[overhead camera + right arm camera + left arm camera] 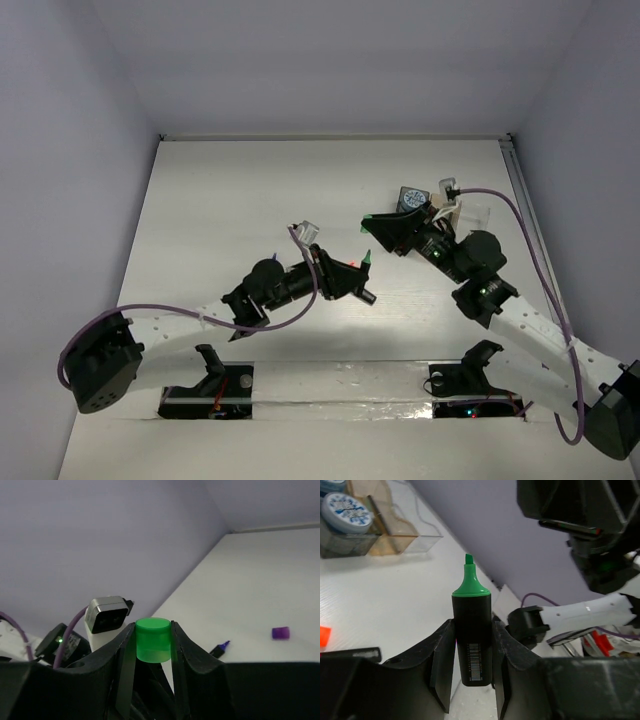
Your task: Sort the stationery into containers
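Highlighter (471,650), bare green tip upward, clamped by its black body in left pincer (472,626), narrowed tight onto it. Green cap (153,645) pinched in right pincer (151,629), equally narrow. Clear box (395,537) beyond, on white surface (380,597).

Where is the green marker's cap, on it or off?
Off. The green marker shows its bare tip; the green cap sits between the right jaws.

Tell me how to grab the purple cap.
Probably from straight above, pinching across its sides. The purple cap is short, stubby and lies alone on the table, so nothing crowds it. Which way it lies is too small to tell.
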`<action>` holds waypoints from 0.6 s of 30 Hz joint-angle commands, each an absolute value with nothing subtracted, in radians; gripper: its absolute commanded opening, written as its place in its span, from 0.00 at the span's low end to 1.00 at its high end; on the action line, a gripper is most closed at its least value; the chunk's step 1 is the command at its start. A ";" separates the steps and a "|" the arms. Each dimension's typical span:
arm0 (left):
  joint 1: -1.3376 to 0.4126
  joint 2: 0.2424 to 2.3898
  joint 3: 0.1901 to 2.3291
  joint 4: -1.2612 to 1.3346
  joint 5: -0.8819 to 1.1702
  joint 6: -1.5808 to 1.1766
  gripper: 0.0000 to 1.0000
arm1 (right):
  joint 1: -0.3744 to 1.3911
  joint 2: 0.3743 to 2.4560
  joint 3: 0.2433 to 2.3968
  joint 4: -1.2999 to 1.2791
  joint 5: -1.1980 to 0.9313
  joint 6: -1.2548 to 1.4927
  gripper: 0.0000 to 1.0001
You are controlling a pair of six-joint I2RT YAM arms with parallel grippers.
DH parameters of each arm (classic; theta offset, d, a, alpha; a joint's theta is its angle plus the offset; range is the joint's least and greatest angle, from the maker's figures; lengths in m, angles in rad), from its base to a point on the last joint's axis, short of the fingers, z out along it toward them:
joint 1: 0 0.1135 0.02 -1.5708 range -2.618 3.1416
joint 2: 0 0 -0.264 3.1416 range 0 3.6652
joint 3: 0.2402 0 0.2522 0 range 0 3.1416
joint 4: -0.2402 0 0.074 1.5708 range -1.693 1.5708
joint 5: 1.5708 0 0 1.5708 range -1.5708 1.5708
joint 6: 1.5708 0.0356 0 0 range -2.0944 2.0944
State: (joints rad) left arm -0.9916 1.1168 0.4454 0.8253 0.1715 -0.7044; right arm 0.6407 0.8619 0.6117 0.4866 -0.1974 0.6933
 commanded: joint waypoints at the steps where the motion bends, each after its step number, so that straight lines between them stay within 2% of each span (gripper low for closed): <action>1: -0.959 1.066 0.419 1.087 0.297 -0.785 0.01 | 0.634 0.865 0.595 0.739 -0.274 0.762 0.20; 14: -0.902 1.045 0.339 1.368 0.388 -0.931 0.02 | 0.624 0.943 0.552 0.984 -0.402 0.893 0.20; 18: -0.873 1.086 0.316 1.529 0.426 -1.024 0.02 | 0.614 0.994 0.546 1.077 -0.454 0.963 0.20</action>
State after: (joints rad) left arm -0.8932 1.0660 0.3340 1.2556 0.3714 -0.9394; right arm 0.6250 0.9768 0.5541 0.9070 -0.3912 0.8959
